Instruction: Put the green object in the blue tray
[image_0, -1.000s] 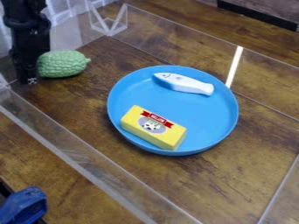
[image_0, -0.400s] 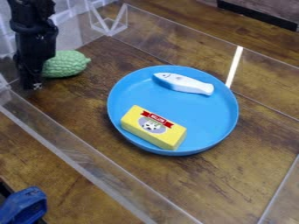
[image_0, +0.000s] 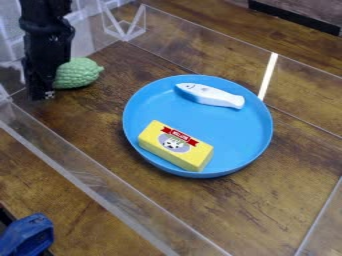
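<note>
Gripper (image_0: 42, 93) jaws are closed on nothing, tips touching down just left of the green object (image_0: 78, 73), which lies on the wooden table (image_0: 80, 140), well left of the blue tray (image_0: 198, 125). Tray holds a yellow box (image_0: 178, 145) and a white item (image_0: 211, 96).

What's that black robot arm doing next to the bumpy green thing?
The arm's tool is down on the wooden table, closed, right beside the green object. It does not look like it is holding it. The blue tray sits apart to the right, already carrying a yellow box and a white item. The green object is not in the tray yet.
</note>
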